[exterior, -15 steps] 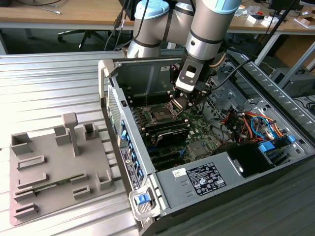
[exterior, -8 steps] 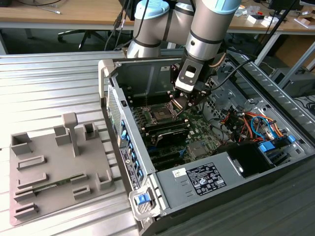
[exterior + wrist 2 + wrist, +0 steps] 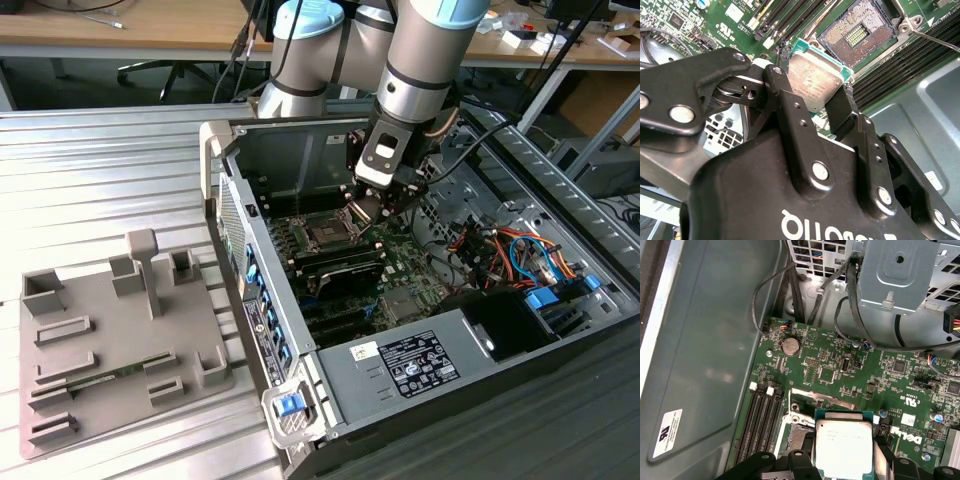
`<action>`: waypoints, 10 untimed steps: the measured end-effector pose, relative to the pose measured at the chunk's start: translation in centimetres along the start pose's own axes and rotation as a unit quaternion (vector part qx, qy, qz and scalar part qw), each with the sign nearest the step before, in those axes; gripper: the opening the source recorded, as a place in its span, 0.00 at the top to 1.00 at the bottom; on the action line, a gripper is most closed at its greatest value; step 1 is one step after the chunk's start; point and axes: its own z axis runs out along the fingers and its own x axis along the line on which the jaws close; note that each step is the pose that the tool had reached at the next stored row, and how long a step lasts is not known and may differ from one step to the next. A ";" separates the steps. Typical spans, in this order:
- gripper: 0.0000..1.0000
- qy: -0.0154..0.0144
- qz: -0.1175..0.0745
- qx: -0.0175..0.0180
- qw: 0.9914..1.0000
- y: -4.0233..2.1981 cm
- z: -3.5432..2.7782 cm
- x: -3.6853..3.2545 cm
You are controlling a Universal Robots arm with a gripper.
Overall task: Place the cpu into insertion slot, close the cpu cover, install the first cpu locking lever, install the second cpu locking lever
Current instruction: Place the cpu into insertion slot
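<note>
The gripper [image 3: 809, 95], jaws clamped on opposite edges of the cpu [image 3: 812, 80], holds the chip near the open insertion slot [image 3: 857, 32], not yet seated. The edge grip likely leaves its underside free for the pins.

A ribbed metal table [image 3: 100, 170] carries an open computer case [image 3: 232, 225] and, just beside it, a grey fixture tray [image 3: 120, 330].

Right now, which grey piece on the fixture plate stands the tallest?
The T-topped post on the fixture plate; the other pieces are low blocks. The gripper, over the motherboard, has its jaws shut on the cpu.
</note>
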 end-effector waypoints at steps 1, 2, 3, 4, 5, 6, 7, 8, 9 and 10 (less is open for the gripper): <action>0.46 0.000 0.001 0.000 1.000 0.00 0.01 0.00; 0.46 0.000 0.001 0.000 1.000 0.00 0.01 0.00; 0.46 0.000 0.002 0.000 1.000 0.00 0.01 0.00; 0.46 0.000 0.002 0.000 1.000 0.00 0.02 0.00; 0.46 0.000 0.003 0.000 1.000 0.00 0.02 0.00; 0.46 0.000 0.003 0.000 1.000 0.00 0.02 0.00; 0.46 0.000 0.004 0.000 1.000 0.00 0.03 0.00; 0.46 0.000 0.004 0.000 1.000 0.00 0.03 0.00; 0.46 0.000 0.005 0.000 1.000 0.00 0.04 0.00; 0.46 0.000 0.006 0.000 1.000 0.00 0.05 0.00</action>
